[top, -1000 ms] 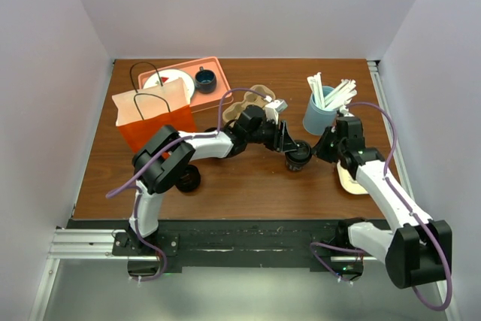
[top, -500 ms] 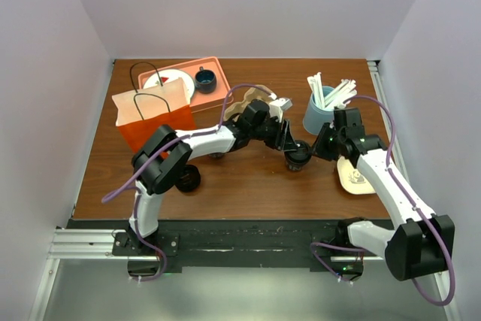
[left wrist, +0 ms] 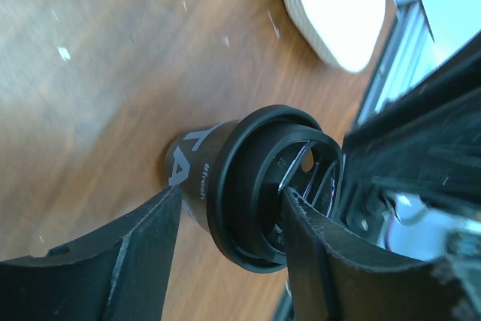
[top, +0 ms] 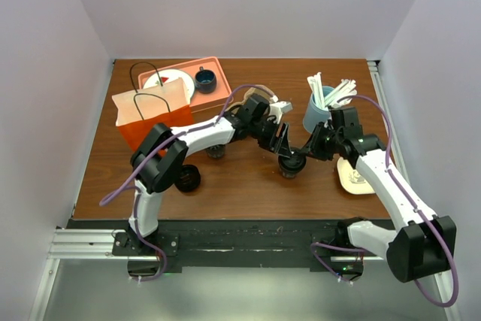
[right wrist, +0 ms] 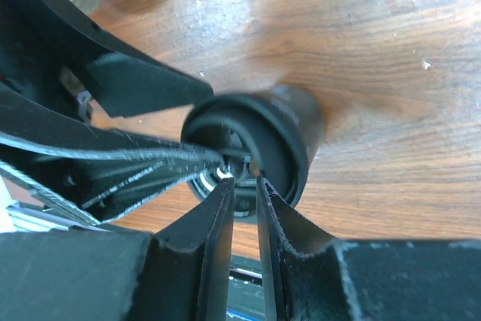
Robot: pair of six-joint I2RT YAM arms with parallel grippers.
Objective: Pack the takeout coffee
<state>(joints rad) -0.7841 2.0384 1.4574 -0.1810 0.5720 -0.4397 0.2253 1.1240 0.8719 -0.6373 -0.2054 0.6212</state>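
Dark brown paper cup with a black plastic sip lid: the takeout coffee [top: 291, 163].

Top external view:
- The cup stands on the wooden table [top: 240, 189], directly between the two sets of jaws. The left gripper [top: 280, 146] is at one side, the right gripper [top: 310, 146] at the other, and both point at it.
- An orange paper bag [top: 150, 119] stands well apart from both jaws, on the far side of the left arm. I judge it to be the destination; the cup is not yet in it.

Left wrist view:
- The left fingers [left wrist: 143, 246] are set wide, one beside the cup's wall, the other over the lid's top face. Only the near edge of the lid and cup lies in the gap.
- I judge this a grip opening at the top of the cup, to let it go.
- A pale oval piece [left wrist: 334, 9] lies beyond the jaw tips, apart from the cup.

Right wrist view:
- The right fingers [right wrist: 214, 242] are drawn nearly together, with only a thin slit between them and nothing seen in it. Their tips rest at the lid's top face.
- I judge them to be pressing or steadying the lid while the opposite jaws let go.
- The sip hole cannot be made out.
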